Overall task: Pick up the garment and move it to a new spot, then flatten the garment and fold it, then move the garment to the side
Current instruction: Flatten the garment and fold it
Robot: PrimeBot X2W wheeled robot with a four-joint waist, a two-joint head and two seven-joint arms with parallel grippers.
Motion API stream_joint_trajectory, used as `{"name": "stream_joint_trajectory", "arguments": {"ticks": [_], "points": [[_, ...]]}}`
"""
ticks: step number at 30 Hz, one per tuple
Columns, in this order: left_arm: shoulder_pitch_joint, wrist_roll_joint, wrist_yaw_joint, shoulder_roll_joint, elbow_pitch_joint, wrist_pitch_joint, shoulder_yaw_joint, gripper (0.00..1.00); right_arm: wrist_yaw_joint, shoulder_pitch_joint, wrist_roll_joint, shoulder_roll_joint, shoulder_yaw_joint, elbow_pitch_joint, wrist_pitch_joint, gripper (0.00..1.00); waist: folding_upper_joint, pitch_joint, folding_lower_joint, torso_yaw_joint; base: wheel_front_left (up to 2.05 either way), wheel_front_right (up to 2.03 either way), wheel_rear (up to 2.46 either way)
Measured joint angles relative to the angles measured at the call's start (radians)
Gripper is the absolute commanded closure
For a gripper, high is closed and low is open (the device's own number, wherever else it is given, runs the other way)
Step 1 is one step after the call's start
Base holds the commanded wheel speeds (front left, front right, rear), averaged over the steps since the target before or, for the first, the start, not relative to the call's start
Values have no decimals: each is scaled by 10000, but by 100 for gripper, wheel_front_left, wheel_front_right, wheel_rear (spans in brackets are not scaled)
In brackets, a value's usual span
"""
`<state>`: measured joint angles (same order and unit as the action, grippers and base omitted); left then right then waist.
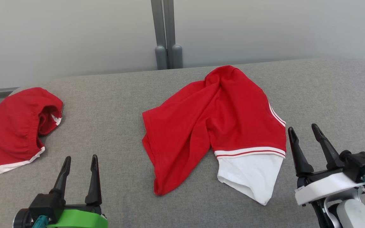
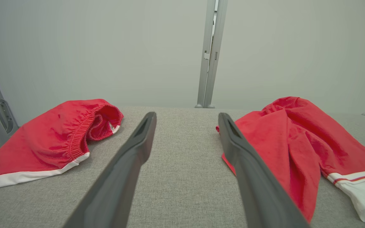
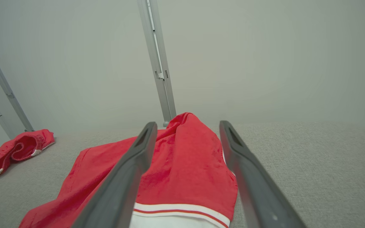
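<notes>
Two red garments lie on a grey table [image 1: 112,104] before a pale wall [image 1: 59,31], head view: the red-and-white garment [image 1: 220,120] mid-table, just left of the right gripper [image 1: 303,126]; a second garment [image 1: 11,126] at the left edge. Left wrist view: the left gripper [image 2: 187,115] gapes empty over bare cloth. Right wrist view: spread, empty fingers [image 3: 128,171] frame the red-and-white garment.

Open right end effector [image 3: 187,126] beside red garment [image 3: 182,164], grey table [image 3: 312,164]
</notes>
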<state>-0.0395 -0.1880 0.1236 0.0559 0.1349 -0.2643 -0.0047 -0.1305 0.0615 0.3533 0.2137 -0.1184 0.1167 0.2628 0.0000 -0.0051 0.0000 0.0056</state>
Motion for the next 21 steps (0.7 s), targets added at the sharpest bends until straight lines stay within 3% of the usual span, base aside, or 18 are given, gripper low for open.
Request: {"name": "stream_joint_trajectory", "arguments": {"ticks": [16,21], "points": [[-1,132,36,-19,96,2,25,0,0,-84,6,69,125,35,0,0,0,-81,0,39,0,0,0],[-12,-441,38,-29,255,0,-104,0,0,-177,230,190,155,94,2,0,0,-141,0,57,0,0,0]]}}
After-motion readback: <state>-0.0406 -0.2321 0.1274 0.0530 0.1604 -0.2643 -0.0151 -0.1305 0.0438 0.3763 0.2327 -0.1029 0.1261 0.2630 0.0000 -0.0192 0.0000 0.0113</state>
